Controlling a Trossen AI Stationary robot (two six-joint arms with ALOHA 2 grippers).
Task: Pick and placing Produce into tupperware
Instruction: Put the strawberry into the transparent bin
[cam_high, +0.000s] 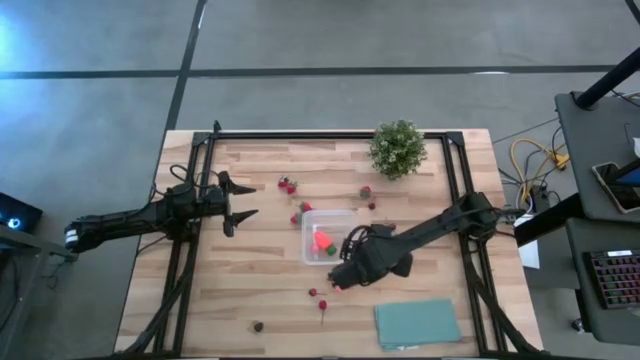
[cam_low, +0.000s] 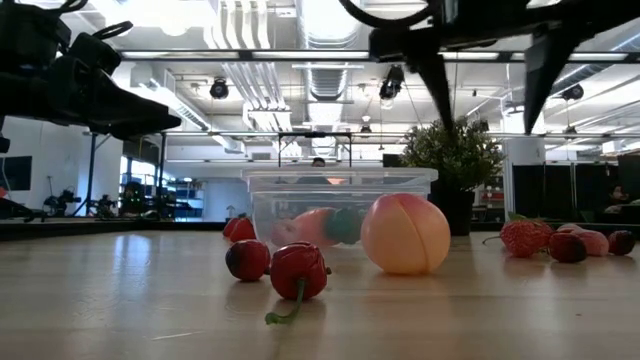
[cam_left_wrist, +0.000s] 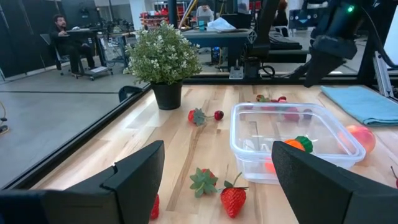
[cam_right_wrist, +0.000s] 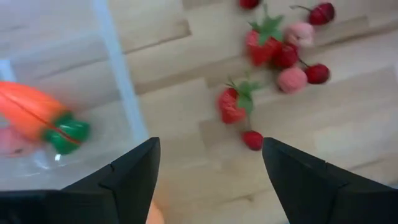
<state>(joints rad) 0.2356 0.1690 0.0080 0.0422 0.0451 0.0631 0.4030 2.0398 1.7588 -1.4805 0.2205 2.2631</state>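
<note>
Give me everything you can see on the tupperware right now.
The tupperware is a small square container of clear, whitish plastic with rounded corners and a thicker rim, standing upright and lidless near the table's middle. Inside lie an orange carrot-like piece with a green end and something pinkish. A peach-coloured ball sits close outside one wall; whether they touch is unclear. Strawberries lie loose around it. The right gripper, jaws open, hovers beside its edge.

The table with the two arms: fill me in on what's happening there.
The right tool hangs open beside the clear container, high above the table to the right of a peach, holding nothing. A carrot already lies in the container. Strawberries and cherries are scattered over the wooden table. The left tool waits open at the left side.
</note>
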